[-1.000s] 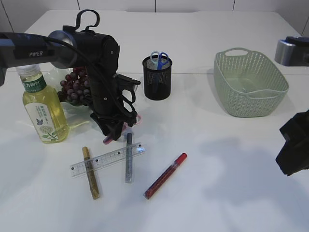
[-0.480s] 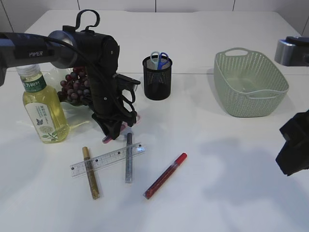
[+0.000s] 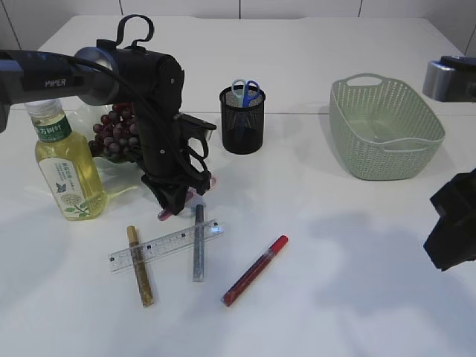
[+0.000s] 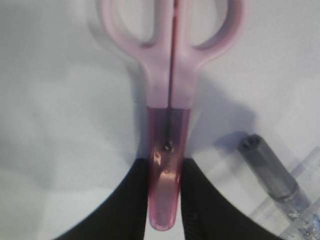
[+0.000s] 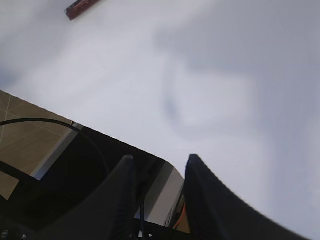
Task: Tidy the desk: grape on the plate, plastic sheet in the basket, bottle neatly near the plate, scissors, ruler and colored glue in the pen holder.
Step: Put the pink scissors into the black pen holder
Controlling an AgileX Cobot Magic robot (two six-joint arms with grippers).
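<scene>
Your left gripper (image 4: 165,200) is clamping its two black fingers on the sheathed blade end of the pink scissors (image 4: 169,95), which are lying on the table just in front of the grapes (image 3: 113,132) and beside the bottle (image 3: 65,169). The grip is sitting close to the tip, with the heavy handle loops hanging out well beyond the jaws, so on the lift the scissors are likely to pivot or slide out. The smooth plastic sheath is giving the pads little to bite on.

The silver glue pen (image 4: 272,172) and the clear ruler (image 3: 165,244) are lying just beside the blade tip; a dragging lift could knock them. I cannot tell from these views whether the scissors are resting flat or already tilting.

The pen holder (image 3: 242,119) is already carrying blue scissors, so a swinging handle could catch its rim.

Your right gripper (image 5: 157,172) is hanging parted and empty near the table edge.
</scene>
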